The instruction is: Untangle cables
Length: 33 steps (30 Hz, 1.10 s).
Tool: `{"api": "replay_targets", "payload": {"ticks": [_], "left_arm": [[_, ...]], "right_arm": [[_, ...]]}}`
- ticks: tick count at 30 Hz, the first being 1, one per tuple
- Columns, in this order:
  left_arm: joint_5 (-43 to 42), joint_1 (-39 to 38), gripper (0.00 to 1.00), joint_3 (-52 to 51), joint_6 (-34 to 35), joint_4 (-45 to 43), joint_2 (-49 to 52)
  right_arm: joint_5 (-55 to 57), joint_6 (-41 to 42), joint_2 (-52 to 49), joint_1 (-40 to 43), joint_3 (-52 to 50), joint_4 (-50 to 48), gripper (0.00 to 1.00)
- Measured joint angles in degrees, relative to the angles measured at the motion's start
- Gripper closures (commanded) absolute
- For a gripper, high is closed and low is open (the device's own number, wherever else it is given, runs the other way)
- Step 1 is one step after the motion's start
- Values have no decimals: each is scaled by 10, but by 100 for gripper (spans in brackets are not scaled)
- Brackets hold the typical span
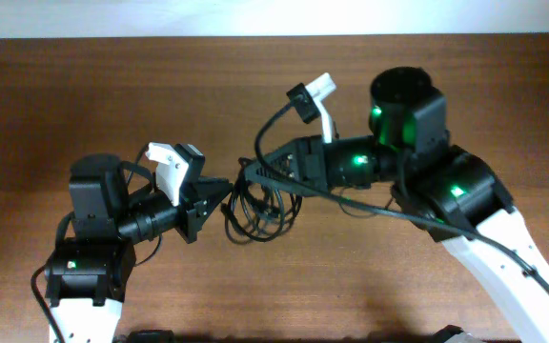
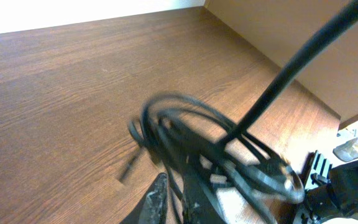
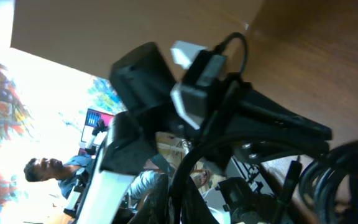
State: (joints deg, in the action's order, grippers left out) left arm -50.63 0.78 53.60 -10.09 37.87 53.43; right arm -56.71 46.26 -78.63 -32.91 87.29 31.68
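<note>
Looks like the pull-apart step to me. The cables (image 1: 263, 211) are bunched in a coil around the middle of the tabletop (image 1: 112, 86), with the left pincer (image 1: 219, 191) clamped on their edge. The right pincer (image 1: 252, 170) noses in just behind, can't tell if it's gripping. Next move: separate slowly and watch for snags.

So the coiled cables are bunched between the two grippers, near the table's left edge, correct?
Not the left edge. The overhead view shows the coiled cables bunched between the left gripper and right gripper near the middle of the table.
</note>
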Motion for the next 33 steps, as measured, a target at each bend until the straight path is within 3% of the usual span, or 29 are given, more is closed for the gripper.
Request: {"api": "replay_targets", "payload": {"ticks": [4, 6, 7, 8, 10, 13, 17, 22, 26, 31, 33], "left_arm": [[0, 0, 83, 0, 0, 0, 0], [0, 0, 69, 0, 0, 2, 0], [-1, 0, 51, 0, 1, 3, 0], [-1, 0, 42, 0, 3, 3, 0], [-2, 0, 27, 0, 7, 5, 0], [-18, 0, 25, -1, 19, 20, 0], [-61, 0, 24, -1, 26, 22, 0], [-93, 0, 27, -1, 54, 7, 0], [-104, 0, 27, -2, 152, -68, 0], [-100, 0, 29, -2, 323, -171, -1], [-83, 0, 29, -2, 365, -175, -1]], "right_arm": [[20, -23, -38, 0, 2, 49, 95], [51, -42, -47, 0, 3, 104, 95], [73, -52, -52, 0, 3, 128, 90], [90, -65, -54, 3, 3, 143, 82], [118, -88, -55, 20, 3, 157, 47], [229, -137, -56, 70, 7, 250, 29], [343, -185, -56, 96, 7, 310, 28], [374, -200, -106, 94, 7, 325, 33], [381, -203, -196, 62, 8, 322, 33], [383, -193, -299, 13, 8, 261, 35], [383, -178, -321, 11, 8, 252, 43]]}}
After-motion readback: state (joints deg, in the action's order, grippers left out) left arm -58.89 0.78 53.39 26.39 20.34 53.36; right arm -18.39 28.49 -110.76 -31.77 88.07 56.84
